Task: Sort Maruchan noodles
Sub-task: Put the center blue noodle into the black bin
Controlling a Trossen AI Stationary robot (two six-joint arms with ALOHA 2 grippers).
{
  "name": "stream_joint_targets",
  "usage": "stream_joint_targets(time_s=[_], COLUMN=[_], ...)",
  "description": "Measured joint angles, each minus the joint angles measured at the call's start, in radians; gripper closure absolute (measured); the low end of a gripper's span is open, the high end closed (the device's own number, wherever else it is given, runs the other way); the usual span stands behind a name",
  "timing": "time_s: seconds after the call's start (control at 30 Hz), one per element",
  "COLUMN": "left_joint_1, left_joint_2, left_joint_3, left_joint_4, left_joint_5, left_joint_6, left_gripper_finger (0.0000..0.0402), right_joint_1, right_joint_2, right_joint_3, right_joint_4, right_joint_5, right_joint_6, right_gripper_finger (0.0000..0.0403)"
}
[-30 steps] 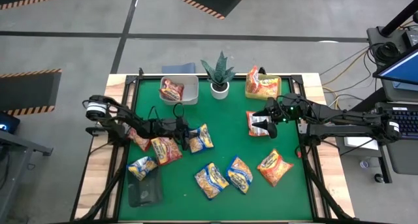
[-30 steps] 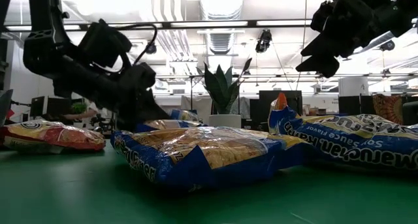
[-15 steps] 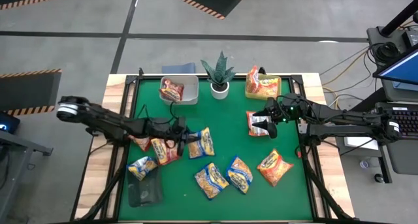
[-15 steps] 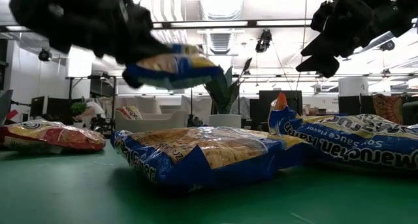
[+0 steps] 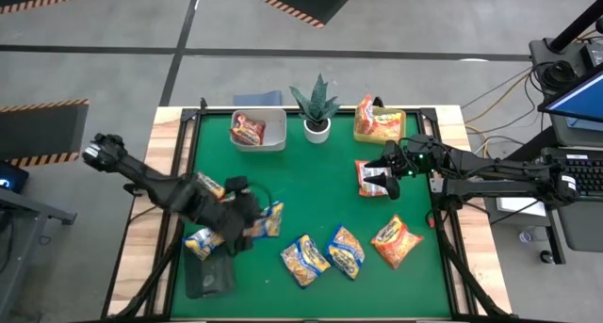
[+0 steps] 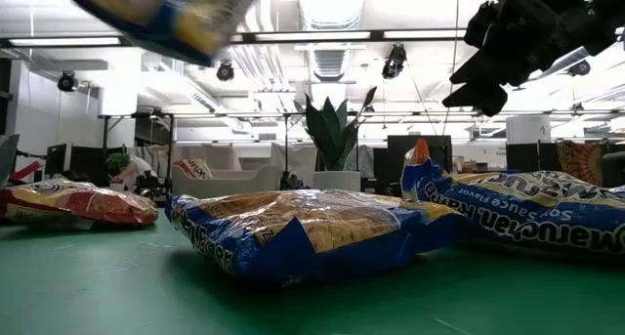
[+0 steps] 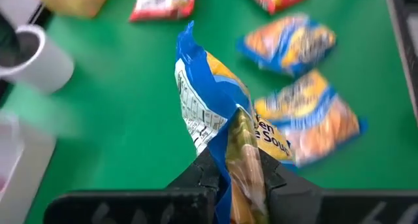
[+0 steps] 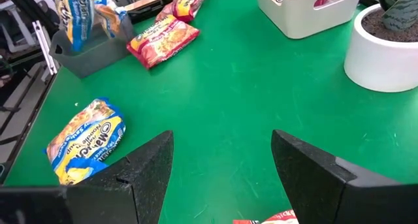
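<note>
Since before, left pincer [image 7: 239, 178] with blue-yellow noodle packet [image 7: 222, 126], higher, nearer dark bin [image 5: 208, 277].

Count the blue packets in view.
4 blue packets: first in left gripper; second by the dark bin; third and fourth side by side beside the orange packet. Left arm may hide more.

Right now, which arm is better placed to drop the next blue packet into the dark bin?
Left, probably. Its hand already grips a blue-yellow noodle packet in the air near the dark bin. The right hand hovers open, empty, across the table.
</note>
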Motion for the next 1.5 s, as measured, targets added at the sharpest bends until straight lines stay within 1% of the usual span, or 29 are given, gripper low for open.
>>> stream_joint_targets(time_s=[0.13,0.27,0.4,0.5,0.67,0.8,0.9,1.03,1.23,1.37,1.5], left_joint_1=[-0.147,-0.286,-0.399,-0.475,-0.589,-0.627,-0.632,-0.631,-0.631,-0.631,-0.631], left_joint_2=[0.064,0.116,0.144,0.148,0.154,0.155,0.155,0.156,0.156,0.156,0.156], left_joint_3=[0.094,0.123,0.124,0.124,0.106,0.042,-0.015,-0.077,-0.144,-0.165,-0.166], left_joint_4=[-0.26,-0.437,-0.552,-0.622,-0.626,-0.626,-0.604,-0.537,-0.484,-0.476,-0.475], left_joint_5=[-0.06,-0.129,-0.171,-0.143,-0.154,-0.154,-0.154,-0.153,-0.044,-0.023,-0.019], left_joint_6=[-0.206,-0.373,-0.55,-0.699,-0.771,-0.863,-0.922,-0.928,-0.933,-0.978,-0.98], left_gripper_finger=[0.0391,0.0391,0.0392,0.0391,0.0385,0.0389,0.0389,0.038,0.0368,0.0358,0.0336], right_joint_1=[0.0,0.0,0.0,0.0,0.0,0.0,0.0,0.0,0.0,0.0,0.0], right_joint_2=[0.0,0.0,0.0,0.0,0.0,0.0,0.0,0.0,0.0,0.0,0.0], right_joint_3=[0.0,0.0,0.0,0.0,0.0,0.0,0.0,-0.003,-0.004,-0.004,-0.004], right_joint_4=[0.0,0.002,0.003,0.005,0.006,0.017,0.021,0.021,0.021,0.021,0.021], right_joint_5=[0.0,0.0,0.0,0.0,0.001,0.001,0.001,0.001,0.001,0.001,0.001], right_joint_6=[0.001,0.001,0.002,0.018,0.026,0.026,0.026,0.027,0.026,0.027,0.027], right_gripper_finger=[0.0158,0.0158,0.0158,0.0158,0.0158,0.0158,0.0158,0.0158,0.0158,0.0158,0.0158])
